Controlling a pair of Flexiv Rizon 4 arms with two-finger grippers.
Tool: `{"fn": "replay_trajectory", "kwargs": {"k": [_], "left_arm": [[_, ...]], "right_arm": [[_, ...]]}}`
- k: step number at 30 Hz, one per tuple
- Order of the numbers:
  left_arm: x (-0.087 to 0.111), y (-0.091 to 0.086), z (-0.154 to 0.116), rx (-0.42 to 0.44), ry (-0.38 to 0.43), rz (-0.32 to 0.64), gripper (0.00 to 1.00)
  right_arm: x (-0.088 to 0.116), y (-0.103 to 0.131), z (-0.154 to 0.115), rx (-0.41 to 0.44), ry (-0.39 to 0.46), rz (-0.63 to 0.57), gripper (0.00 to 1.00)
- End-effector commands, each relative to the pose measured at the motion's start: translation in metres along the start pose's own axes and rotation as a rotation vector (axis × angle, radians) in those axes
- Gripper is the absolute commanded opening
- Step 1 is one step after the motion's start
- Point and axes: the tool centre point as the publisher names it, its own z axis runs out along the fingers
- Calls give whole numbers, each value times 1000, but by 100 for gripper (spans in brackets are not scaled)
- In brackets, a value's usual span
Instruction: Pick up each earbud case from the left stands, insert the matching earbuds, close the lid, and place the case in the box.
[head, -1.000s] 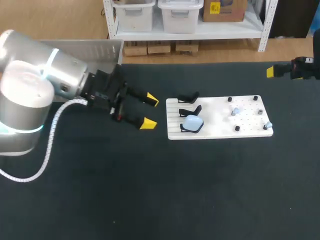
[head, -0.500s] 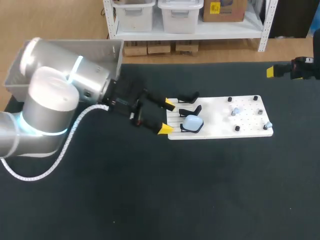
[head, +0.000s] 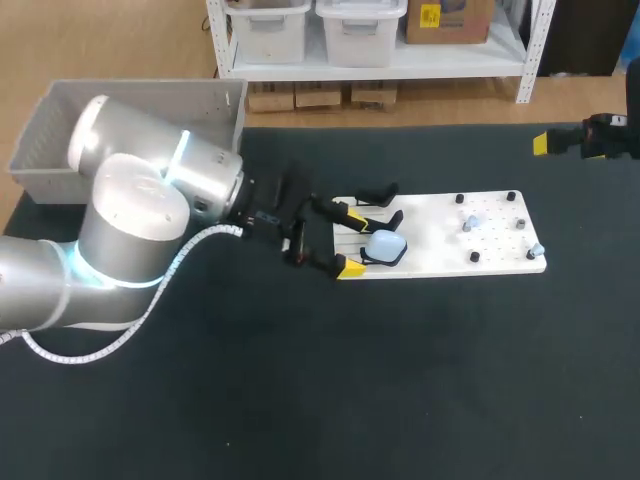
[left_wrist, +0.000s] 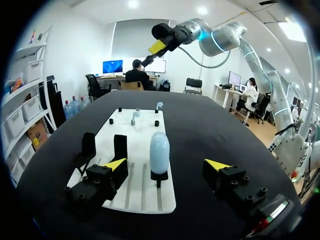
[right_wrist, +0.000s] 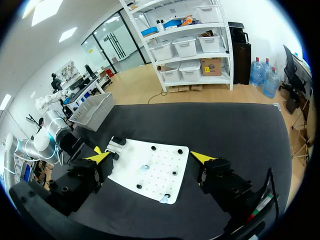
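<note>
Pale blue and rounded, the earbud case (head: 385, 245) stands on edge on one of three black stands (head: 377, 194) at the left end of a white board (head: 440, 255). It is on the stand nearest the robot. The board lies flat on the black worktop (head: 400, 380).

The left arm comes in low from the left. Its left hand (head: 353, 240) is released, with the two yellow-tipped fingers spread wide and level with the board's left edge. One fingertip (head: 355, 212) is over the board beside the middle stand, and the other is at the board's near corner. In the left wrist view the case (left_wrist: 159, 150) rises just ahead of the gap between the fingers, and neither finger touches it.

On the right half of the board, among small black pegs (head: 459, 198), lie two tiny pale-blue earbuds (head: 472, 222). One is near the board's middle and the other is at its right near corner. They are too small to make out in detail.

The right hand (right_wrist: 150, 157) is well apart from the board, at the worktop's far right edge. It is released and holds nothing. Its wrist view looks down on the board from a distance, with the fingers standing wide to either side.

A grey box (head: 50, 140) sits at the worktop's far left corner, behind the left arm.
</note>
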Motion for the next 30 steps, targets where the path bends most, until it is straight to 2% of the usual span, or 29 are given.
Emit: {"fn": "replay_trajectory", "kwargs": {"k": [1, 7, 9, 11, 15, 17, 20, 21, 22, 23, 30], "left_arm": [[-2, 2, 5, -11, -3, 3, 100], [-1, 6, 8, -18, -12, 10, 100], [-1, 7, 9, -18, -12, 12, 90], [-1, 8, 11, -17, -16, 14, 67], [1, 10, 16, -11, -20, 16, 61], [1, 12, 18, -5, -20, 19, 52], [2, 13, 21, 1, -20, 20, 51], [2, 14, 21, 4, -20, 21, 53], [3, 14, 22, 6, -20, 22, 60], [3, 14, 23, 8, -21, 22, 63], [2, 17, 25, 11, -29, 23, 58]], "right_arm": [[0, 0, 0, 0, 0, 0, 100], [0, 0, 0, 0, 0, 0, 100], [0, 0, 0, 0, 0, 0, 100], [0, 0, 0, 0, 0, 0, 100], [0, 0, 0, 0, 0, 0, 100], [0, 0, 0, 0, 0, 0, 100], [0, 0, 0, 0, 0, 0, 100], [0, 0, 0, 0, 0, 0, 100], [0, 0, 0, 0, 0, 0, 100], [0, 0, 0, 0, 0, 0, 100], [0, 0, 0, 0, 0, 0, 100]]}}
